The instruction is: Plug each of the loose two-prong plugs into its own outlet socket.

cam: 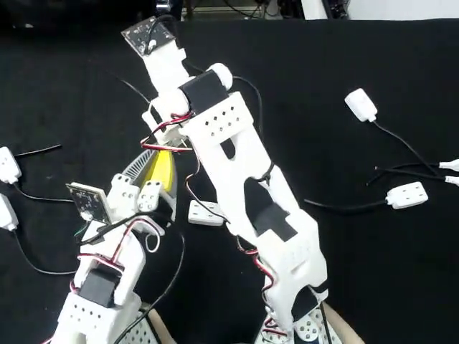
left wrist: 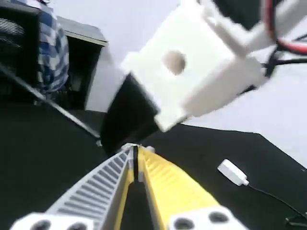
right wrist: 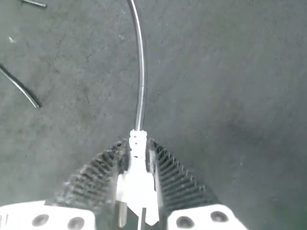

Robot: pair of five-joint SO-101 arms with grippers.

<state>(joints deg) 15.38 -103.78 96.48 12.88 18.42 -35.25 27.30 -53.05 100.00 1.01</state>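
Observation:
My right gripper (right wrist: 138, 143) is shut on a white two-prong plug (right wrist: 137, 184). The plug's dark cable (right wrist: 140, 81) runs away from it over the black cloth. The right arm (cam: 237, 172) stretches across the middle of the table toward the far left. My left gripper (cam: 162, 154), with one yellow and one grey finger, points up against the right arm's wrist, and its fingers (left wrist: 163, 184) are pressed together with nothing seen between them. A white socket block (cam: 206, 213) lies beside the right arm. Another white socket (cam: 407, 194) lies at the right.
A white socket block (cam: 361, 104) with a cable lies at the far right and appears as the white block (left wrist: 233, 172) in the left wrist view. Two white pieces (cam: 7, 165) with cables lie at the left edge. Loose black cables (cam: 416, 172) cross the right side.

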